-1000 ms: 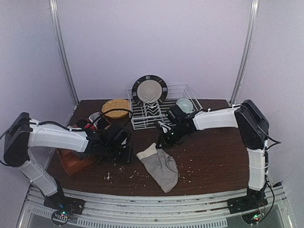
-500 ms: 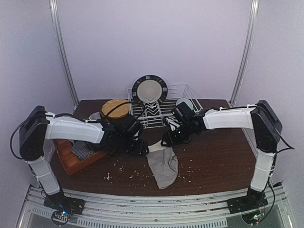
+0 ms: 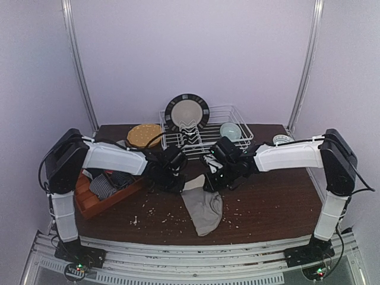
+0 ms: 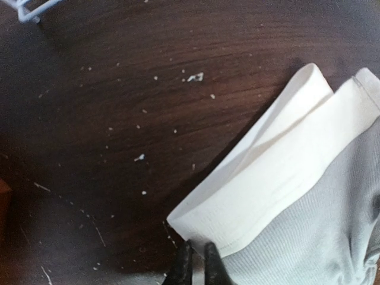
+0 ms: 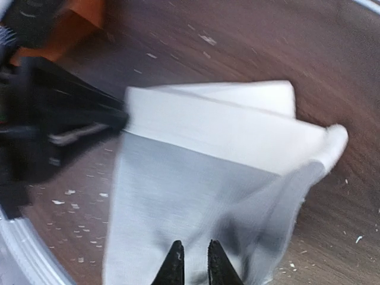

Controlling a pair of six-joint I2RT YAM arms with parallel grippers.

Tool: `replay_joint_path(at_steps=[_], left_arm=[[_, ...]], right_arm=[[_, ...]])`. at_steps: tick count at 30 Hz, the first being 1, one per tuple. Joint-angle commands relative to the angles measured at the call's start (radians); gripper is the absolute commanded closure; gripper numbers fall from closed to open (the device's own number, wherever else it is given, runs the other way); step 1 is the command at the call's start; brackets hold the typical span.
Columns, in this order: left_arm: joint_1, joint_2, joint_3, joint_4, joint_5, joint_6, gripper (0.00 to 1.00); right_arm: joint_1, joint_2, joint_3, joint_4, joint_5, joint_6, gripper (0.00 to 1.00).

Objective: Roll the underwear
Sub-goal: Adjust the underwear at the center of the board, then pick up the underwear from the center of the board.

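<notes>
Two hands on one garment — the grey ribbed cloth underwear with a wide white waistband [image 3: 202,209] lies mid-way across the dark wooden surface [image 3: 270,196]. My left hand [image 4: 195,264] is pinched on the waistband corner. Whether the right hand [image 5: 192,264] has any cloth, I can't tell — if only one holds, the roll skews.

A robot test booth: bare lilac walls [image 3: 190,59], metal corner poles [image 3: 79,71], and a mounting rail [image 3: 190,254] edging the crumb-strewn wooden surface [image 3: 273,202].
</notes>
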Motion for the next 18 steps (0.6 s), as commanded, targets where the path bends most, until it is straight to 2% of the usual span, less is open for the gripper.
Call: replay_joint_path(at_steps=[1,7,12,14,16,18], left_arm=[[0.020,0.022,0.010,0.010,-0.011,0.004,1.00],[0.025,0.034,-0.023,0.023,-0.017,-0.007,1.00],[0.027,0.015,-0.041,0.023,-0.017,-0.007,1.00],[0.027,-0.012,-0.048,0.022,-0.016,-0.002,1.00],[0.027,-0.052,-0.054,0.011,-0.010,0.006,1.00],[0.026,-0.108,-0.062,-0.001,-0.007,0.013,0.83]], right_arm=[[-0.032,0.019,-0.054,-0.028,0.074,0.030,0.88],[-0.049,-0.021,-0.152,0.005,0.101,0.058,0.90],[-0.058,-0.032,-0.155,-0.019,0.080,0.057,0.88],[-0.057,-0.067,-0.149,-0.034,0.076,0.048,0.79],[-0.055,-0.121,-0.152,-0.044,0.068,0.046,0.67],[-0.041,-0.170,-0.140,-0.070,0.071,0.037,0.57]])
